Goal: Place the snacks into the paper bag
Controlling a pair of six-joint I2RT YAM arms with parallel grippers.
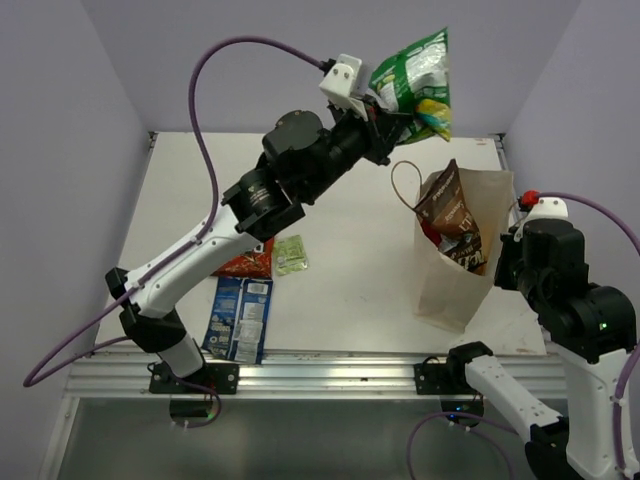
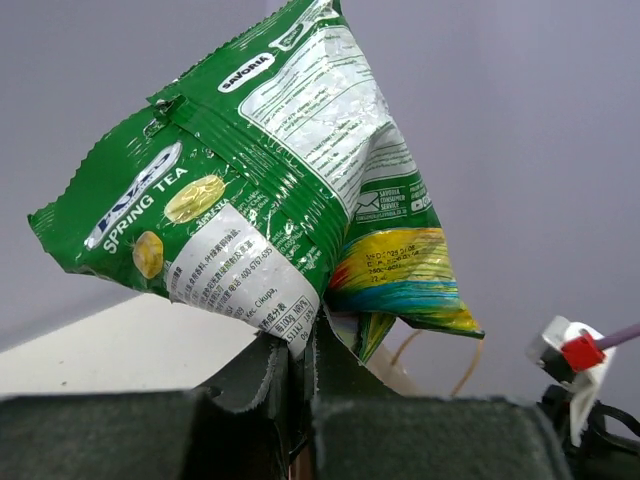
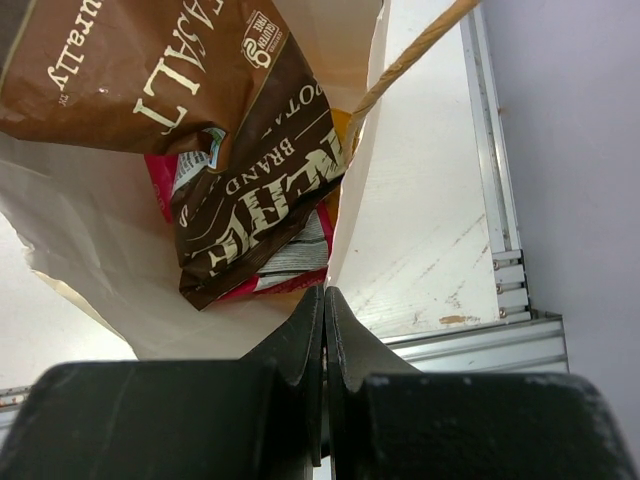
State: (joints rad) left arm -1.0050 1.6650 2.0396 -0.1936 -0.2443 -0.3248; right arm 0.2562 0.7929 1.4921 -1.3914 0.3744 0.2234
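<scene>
Only overhead shows blue packet on table.

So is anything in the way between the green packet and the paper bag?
No, the air between the green foil packet in the left gripper and the tall tan paper bag is clear. But a brown sea-salt chip packet sticks out of its mouth, filling part of it.

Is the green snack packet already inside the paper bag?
No, the green packet is pinched in the left gripper, held up in the air outside the paper bag.
</scene>
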